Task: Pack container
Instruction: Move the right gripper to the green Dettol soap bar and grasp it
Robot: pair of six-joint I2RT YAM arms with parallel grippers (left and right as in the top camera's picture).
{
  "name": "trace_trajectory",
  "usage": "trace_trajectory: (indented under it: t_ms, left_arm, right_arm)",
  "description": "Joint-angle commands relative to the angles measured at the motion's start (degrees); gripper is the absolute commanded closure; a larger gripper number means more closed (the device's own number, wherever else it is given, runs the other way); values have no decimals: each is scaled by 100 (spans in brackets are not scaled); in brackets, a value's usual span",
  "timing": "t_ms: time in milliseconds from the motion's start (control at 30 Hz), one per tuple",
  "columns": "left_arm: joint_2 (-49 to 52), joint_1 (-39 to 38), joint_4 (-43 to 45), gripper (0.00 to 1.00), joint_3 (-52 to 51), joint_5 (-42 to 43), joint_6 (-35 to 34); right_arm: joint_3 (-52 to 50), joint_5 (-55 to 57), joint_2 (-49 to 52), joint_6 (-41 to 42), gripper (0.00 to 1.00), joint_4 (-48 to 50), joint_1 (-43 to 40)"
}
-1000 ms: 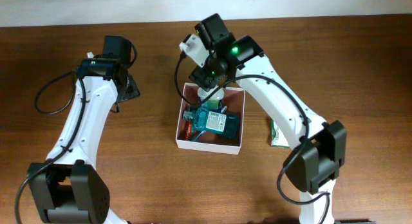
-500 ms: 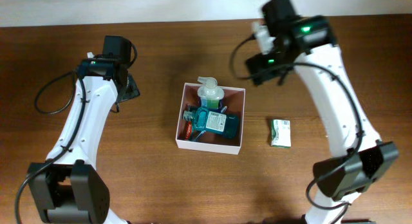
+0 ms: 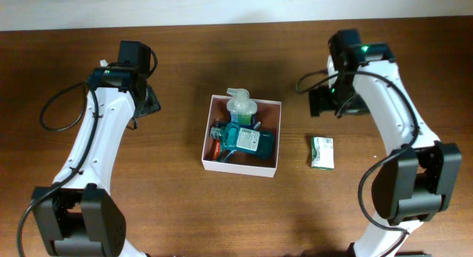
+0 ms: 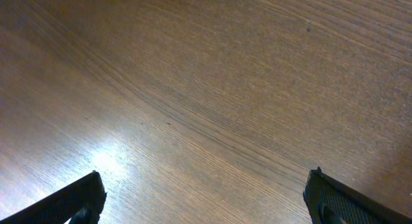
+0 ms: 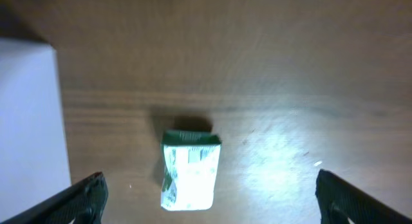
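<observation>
**Right tool (image 5: pixel 208 185) spread, empty, above small green-and-white packet (image 5: pixel 190 169)**

Left tool (image 4: pixel 203 185): fingers likewise spread and empty over bare brown wooden worktop (image 3: pixel 177 213), well apart from everything; judged parked clear.

Square white-walled container (image 3: pixel 236 168), pinkish-brown inside: beside the right tool. It holds a teal bottle (image 3: pixel 247 141) and a pale green pump-top bottle (image 3: pixel 240 105).

Packet: flat beneath the right tool, near the container wall, probably next to pack.

Right wrist view alone shows the tool lined up over the packet. Overhead alone shows the contents.
</observation>
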Motion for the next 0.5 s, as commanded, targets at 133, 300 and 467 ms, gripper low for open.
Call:
trace_trajectory:
  t_ms: [133,300,467]
  left_arm:
    - [-87,9,-2,1,28,-81,13]
    - [-87,9,-2,1,28,-81,13]
    - [-87,9,-2,1,28,-81,13]
  right_arm:
    - [-1432,-103,-55,249,4,999,15]
    - [-2037,-103,-55,444,4,1510,11]
    - [-2378,-103,-55,592,4,1827,11]
